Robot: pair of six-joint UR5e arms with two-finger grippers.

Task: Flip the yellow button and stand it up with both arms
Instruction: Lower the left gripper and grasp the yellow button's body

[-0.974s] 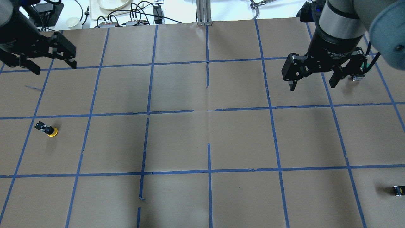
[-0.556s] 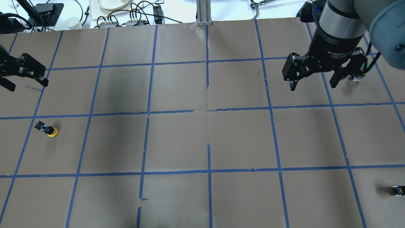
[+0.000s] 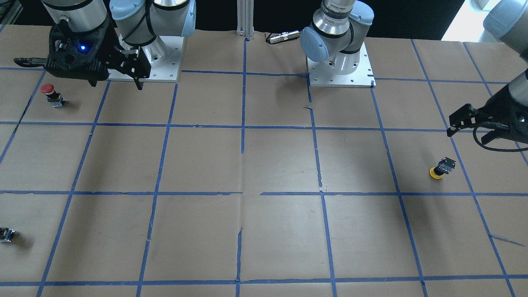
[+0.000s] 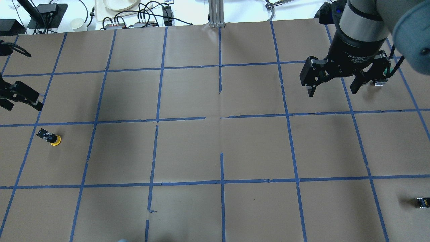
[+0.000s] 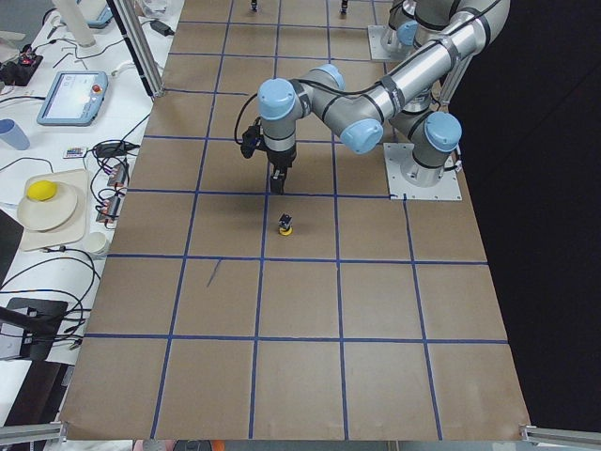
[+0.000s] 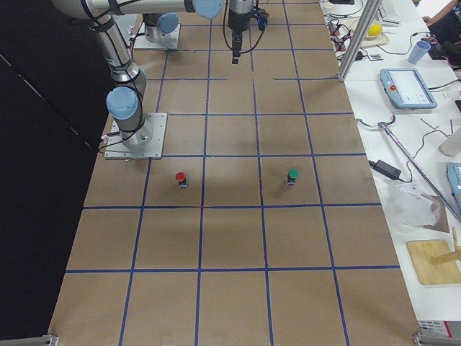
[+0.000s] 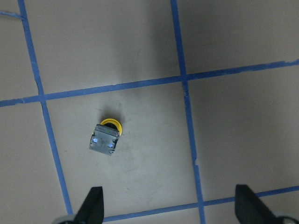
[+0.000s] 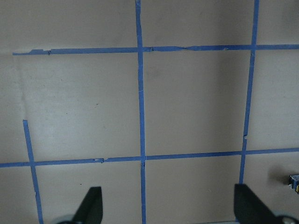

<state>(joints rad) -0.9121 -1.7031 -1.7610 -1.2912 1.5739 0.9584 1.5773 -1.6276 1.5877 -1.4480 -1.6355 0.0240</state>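
Note:
The yellow button (image 4: 50, 136) rests upside down in a left-hand grid square, yellow cap on the paper and black-and-grey base up. It also shows in the front view (image 3: 441, 168), the left side view (image 5: 285, 224) and the left wrist view (image 7: 105, 139). My left gripper (image 4: 22, 106) is open and empty, hovering just beyond the button at the table's left edge; it also shows in the front view (image 3: 468, 136) and its own wrist view (image 7: 168, 207). My right gripper (image 4: 332, 91) is open and empty, high over the far right, also in the front view (image 3: 116, 83).
A green-capped button stands under the right arm. A red-capped one stands at the near right edge. Cables and dishes (image 4: 116, 6) lie beyond the far edge.
My left gripper has moved left and toward the near side, closing on the yellow button. The right arm and the button have not moved.

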